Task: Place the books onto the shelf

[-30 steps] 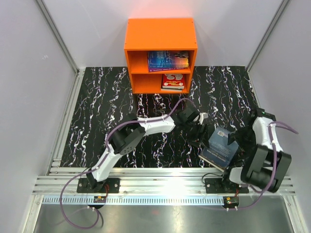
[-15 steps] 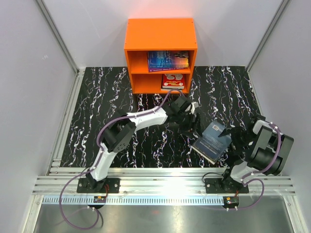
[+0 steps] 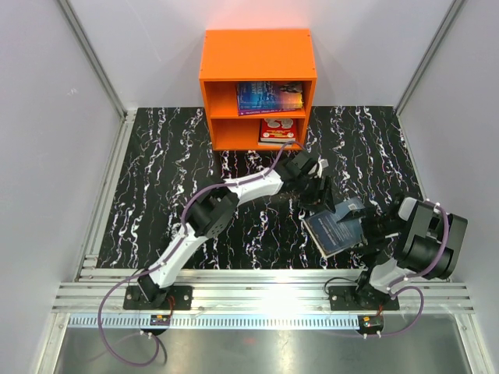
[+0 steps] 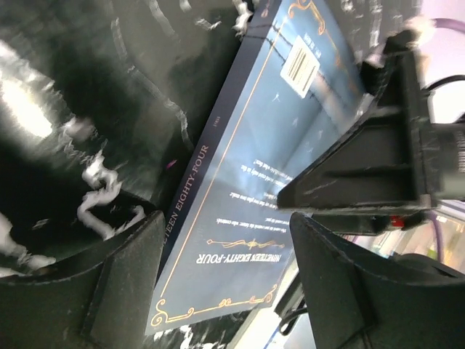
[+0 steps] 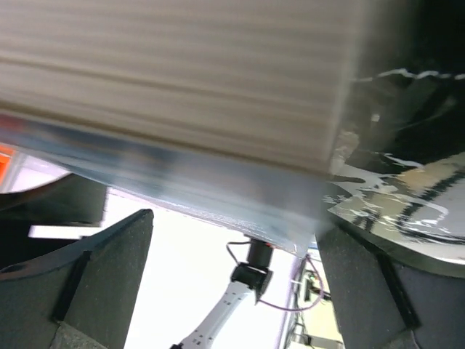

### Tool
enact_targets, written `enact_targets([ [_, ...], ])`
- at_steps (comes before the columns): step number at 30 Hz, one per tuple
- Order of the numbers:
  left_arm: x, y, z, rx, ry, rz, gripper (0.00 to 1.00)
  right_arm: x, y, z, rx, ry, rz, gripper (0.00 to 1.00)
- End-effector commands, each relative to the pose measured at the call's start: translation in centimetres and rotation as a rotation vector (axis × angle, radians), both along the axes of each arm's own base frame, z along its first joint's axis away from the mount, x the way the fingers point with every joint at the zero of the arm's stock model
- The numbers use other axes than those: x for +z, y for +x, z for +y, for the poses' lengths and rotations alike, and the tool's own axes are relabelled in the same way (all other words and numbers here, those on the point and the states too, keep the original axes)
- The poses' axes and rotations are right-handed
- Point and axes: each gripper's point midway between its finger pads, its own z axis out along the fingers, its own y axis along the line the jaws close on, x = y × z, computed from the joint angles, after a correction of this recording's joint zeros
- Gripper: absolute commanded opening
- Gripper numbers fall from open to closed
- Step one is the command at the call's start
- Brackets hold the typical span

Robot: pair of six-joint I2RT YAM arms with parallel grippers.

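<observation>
Toward the near right corner of the black marbled table (image 3: 171, 156), the dark blue-grey book (image 3: 335, 234) is seen smaller and slightly further left than a second ago, so it is judged to have been lowered. The right gripper (image 3: 366, 227) has been folded down beside it, and the left gripper (image 3: 317, 189) has been swung to its far edge. Other books (image 3: 269, 97) are already lodged in both compartments of the orange shelf (image 3: 259, 54).

From the left wrist, the "Nineteen Eighty-Four" cover is framed by wide-spread fingers (image 4: 123, 280) and is not clamped. A black finger of the right gripper is laid against it.

From the right wrist, the page edge is flanked by fully parted fingers (image 5: 94, 269), with nothing pinched. A handover is judged to be under way, with the book secured by neither arm.
</observation>
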Motion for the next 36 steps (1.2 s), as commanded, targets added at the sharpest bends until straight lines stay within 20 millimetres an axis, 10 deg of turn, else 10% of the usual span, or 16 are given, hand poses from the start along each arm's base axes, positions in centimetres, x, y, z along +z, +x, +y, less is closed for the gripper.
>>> enact_targets([
  [1,-2.2,-9.3,-1.8,-0.198,-0.056,0.284,0.71,-3.1,1.7,-1.9,0.05,-0.116,-0.075,1.0],
  [8,6.1,-14.6,-1.0,-0.413,-0.313,0.388,0.68,-1.9,3.1,-2.3,0.071,-0.114,-0.117,0.92],
  [15,9.4,-15.3,-0.2,-0.414,-0.412,0.361,0.67,3.3,6.3,-4.1,0.069,-0.216,-0.28,0.39],
  [17,9.7,-15.6,0.0,-0.405,-0.437,0.379,0.66,4.8,7.2,-4.2,0.074,-0.213,-0.313,0.01],
  [22,9.8,-15.5,0.4,-0.369,-0.474,0.403,0.65,6.3,7.7,-3.7,0.088,-0.174,-0.339,0.0],
  [29,11.3,-7.6,5.0,-0.073,-0.626,0.232,0.86,9.1,7.5,-1.0,0.116,-0.109,-0.373,0.0],
  [36,12.9,-6.3,7.0,-0.05,-0.879,0.406,0.99,12.9,7.7,1.4,0.139,-0.063,-0.455,0.0],
])
